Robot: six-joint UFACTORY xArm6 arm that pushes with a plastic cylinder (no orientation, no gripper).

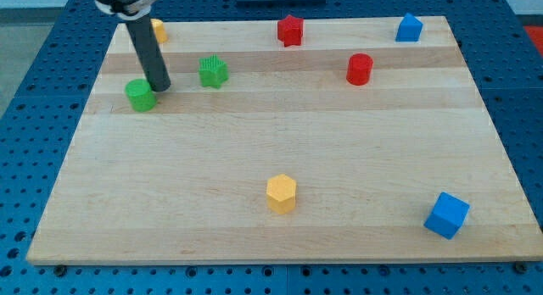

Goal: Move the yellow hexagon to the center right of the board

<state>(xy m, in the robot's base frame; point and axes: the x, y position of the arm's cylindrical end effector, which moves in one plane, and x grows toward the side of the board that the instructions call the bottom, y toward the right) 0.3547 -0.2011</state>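
Observation:
The yellow hexagon (281, 193) lies on the wooden board (280, 142) near the view's bottom, slightly right of the middle. My tip (159, 87) rests at the view's upper left, just right of a green cylinder (140, 95) and left of a green star (213, 71). The tip is far from the yellow hexagon, up and to the left of it.
A red star (290, 30) and a blue house-shaped block (409, 28) sit along the top edge. A red cylinder (360, 69) is at the upper right. A blue cube (446, 214) is at the bottom right. A yellow-orange block (157, 30) shows partly behind the rod.

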